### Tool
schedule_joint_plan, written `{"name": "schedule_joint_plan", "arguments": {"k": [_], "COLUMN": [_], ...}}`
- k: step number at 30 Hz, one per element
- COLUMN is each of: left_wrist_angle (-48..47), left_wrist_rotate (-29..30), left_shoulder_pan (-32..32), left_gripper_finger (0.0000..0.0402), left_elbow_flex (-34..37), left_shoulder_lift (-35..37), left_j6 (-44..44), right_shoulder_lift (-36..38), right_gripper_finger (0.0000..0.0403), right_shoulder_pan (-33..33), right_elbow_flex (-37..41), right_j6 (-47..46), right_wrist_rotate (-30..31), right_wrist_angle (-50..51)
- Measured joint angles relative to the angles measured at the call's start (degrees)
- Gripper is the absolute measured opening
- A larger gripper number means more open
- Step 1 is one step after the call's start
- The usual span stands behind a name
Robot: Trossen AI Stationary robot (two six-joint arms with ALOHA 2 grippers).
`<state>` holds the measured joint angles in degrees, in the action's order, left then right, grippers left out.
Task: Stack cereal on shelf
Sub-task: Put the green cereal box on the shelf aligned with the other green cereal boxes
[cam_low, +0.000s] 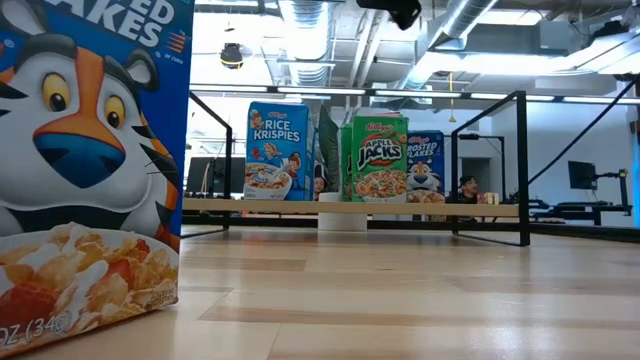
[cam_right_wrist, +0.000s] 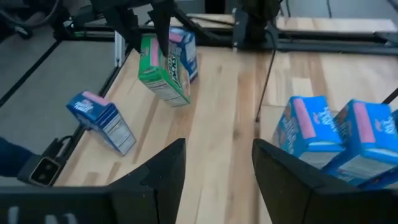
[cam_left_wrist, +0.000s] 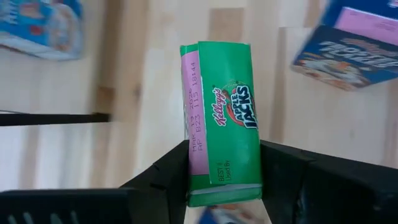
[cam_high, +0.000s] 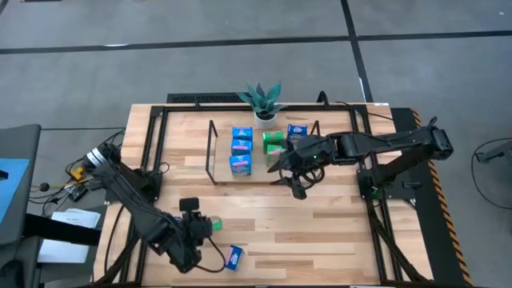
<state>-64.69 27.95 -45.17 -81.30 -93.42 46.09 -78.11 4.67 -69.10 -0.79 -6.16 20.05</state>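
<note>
My left gripper [cam_high: 204, 226] is near the table's near-left corner, shut on a green cereal box [cam_left_wrist: 227, 112]. Its green box also shows in the right wrist view [cam_right_wrist: 163, 65], with a blue box [cam_right_wrist: 186, 50] just behind it. Another blue box [cam_high: 234, 256] stands upright on the table close by. The shelf [cam_high: 264, 173] stands at the table's far middle and holds several blue boxes [cam_high: 241, 147] and two green ones [cam_high: 275, 146], all upright on its board. My right gripper [cam_high: 294, 182] hovers open at the shelf's near right edge, touching nothing. My left gripper pinches the green box between its two fingers [cam_left_wrist: 168, 177], across the box's width, at the end with the printed date [cam_left_wrist: 219, 177]. The fingers come from above. The box hangs tilted below them [cam_right_wrist: 163, 65].
A potted plant [cam_high: 264, 102] stands just beyond the shelf's far edge. Black frame rails [cam_high: 152, 152] run along the table's left and right sides. Bare wood lies between the shelf and the near edge [cam_high: 320, 232]. In the low view a blue box [cam_low: 90, 170] fills the left.
</note>
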Motion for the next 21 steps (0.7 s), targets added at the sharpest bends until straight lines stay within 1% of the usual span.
{"name": "schedule_joint_plan", "arguments": {"k": [5, 11, 16, 21], "left_wrist_angle": [-1.97, -1.83, -1.31, 4.87], "left_wrist_rotate": [2.98, 1.83, 2.57, 2.74], "left_shoulder_pan": [2.70, 6.88, 11.40, 17.40], "left_gripper_finger": [0.0140, 0.0140, 0.0140, 0.0140], "left_elbow_flex": [0.00, -0.02, -0.02, -0.02], "left_shoulder_lift": [4.19, 6.23, 6.27, 6.27], "left_j6": [-4.14, -13.62, -22.10, -27.48], "right_shoulder_lift": [0.00, 0.00, 0.00, 0.00], "right_gripper_finger": [0.0250, 0.0290, 0.0296, 0.0296], "right_shoulder_pan": [0.06, 0.94, 0.94, 1.93], "right_elbow_flex": [0.00, 0.00, -0.01, -0.02], "right_j6": [2.05, 2.84, 2.84, 4.73], "right_wrist_rotate": [-0.01, 0.01, 0.26, 3.31], "right_wrist_angle": [-2.02, -5.04, -10.61, -10.58]}}
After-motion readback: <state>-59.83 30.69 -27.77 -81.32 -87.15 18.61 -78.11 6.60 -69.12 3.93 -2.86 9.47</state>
